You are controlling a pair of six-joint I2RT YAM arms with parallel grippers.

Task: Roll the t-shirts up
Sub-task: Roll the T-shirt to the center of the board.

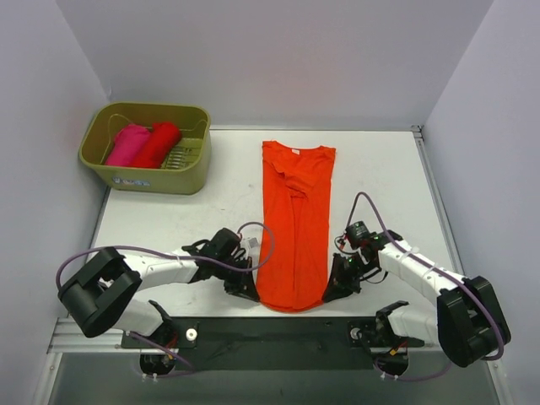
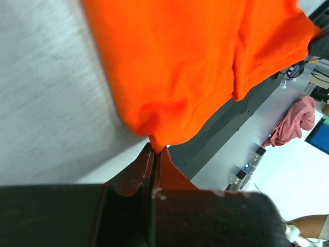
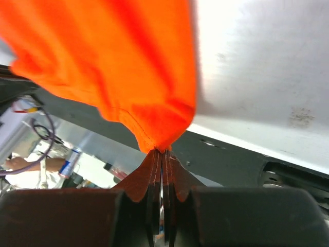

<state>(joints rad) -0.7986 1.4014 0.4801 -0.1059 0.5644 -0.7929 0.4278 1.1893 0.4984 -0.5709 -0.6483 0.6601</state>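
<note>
Pinching the orange t-shirt [image 1: 295,228] at both six-o'clock hem corners, my left jaws and right jaws seemed placed to roll it evenly.

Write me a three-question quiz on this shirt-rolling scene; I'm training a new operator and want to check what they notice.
1. True or false: the orange t-shirt lies on the table with its neck toward the far edge.
2. Where are the red t-shirt and the pink t-shirt? A) in the green basket B) spread on the table C) held in the jaws
3. What are the left jaws and the right jaws shut on?
Key: 1 true; 2 A; 3 the orange t-shirt's near corners, one corner each.
</note>
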